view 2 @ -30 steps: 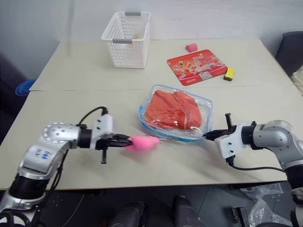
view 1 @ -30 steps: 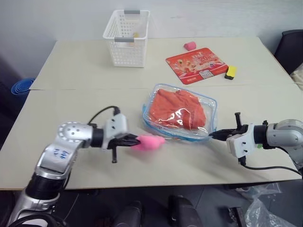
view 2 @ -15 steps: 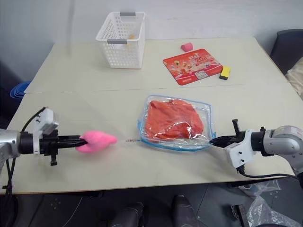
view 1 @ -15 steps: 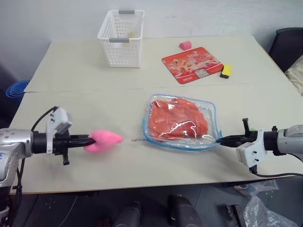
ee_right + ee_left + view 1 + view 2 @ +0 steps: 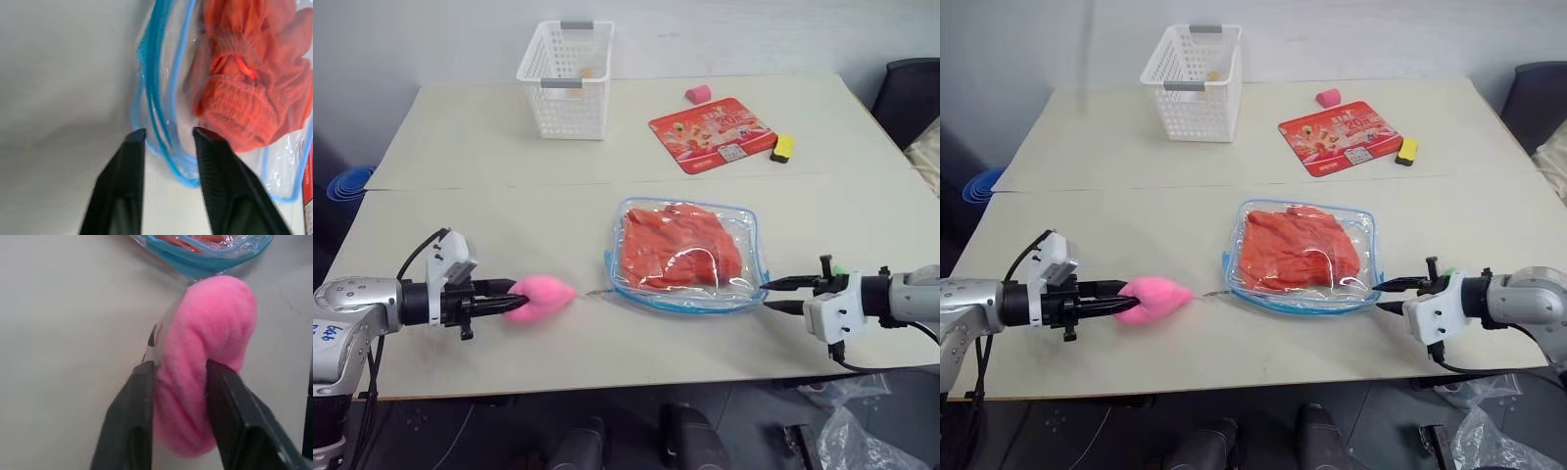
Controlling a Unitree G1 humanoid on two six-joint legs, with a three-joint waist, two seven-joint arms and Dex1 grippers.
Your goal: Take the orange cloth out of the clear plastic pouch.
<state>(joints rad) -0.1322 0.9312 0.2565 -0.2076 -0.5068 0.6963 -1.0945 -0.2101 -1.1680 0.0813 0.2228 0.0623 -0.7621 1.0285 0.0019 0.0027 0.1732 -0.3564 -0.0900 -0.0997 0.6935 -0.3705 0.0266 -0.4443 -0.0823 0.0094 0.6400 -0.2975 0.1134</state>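
On the beige tabletop [image 5: 509, 157], the left pincer [image 5: 512, 300] has its fingers on either side of the pink plush charm [image 5: 544, 297]. Between both pincers lies the clear blue-edged plastic pouch [image 5: 688, 253], the wrinkled orange cloth [image 5: 677, 247] inside. The right pincer [image 5: 771, 295], fingers parted, straddles the pouch's corner.
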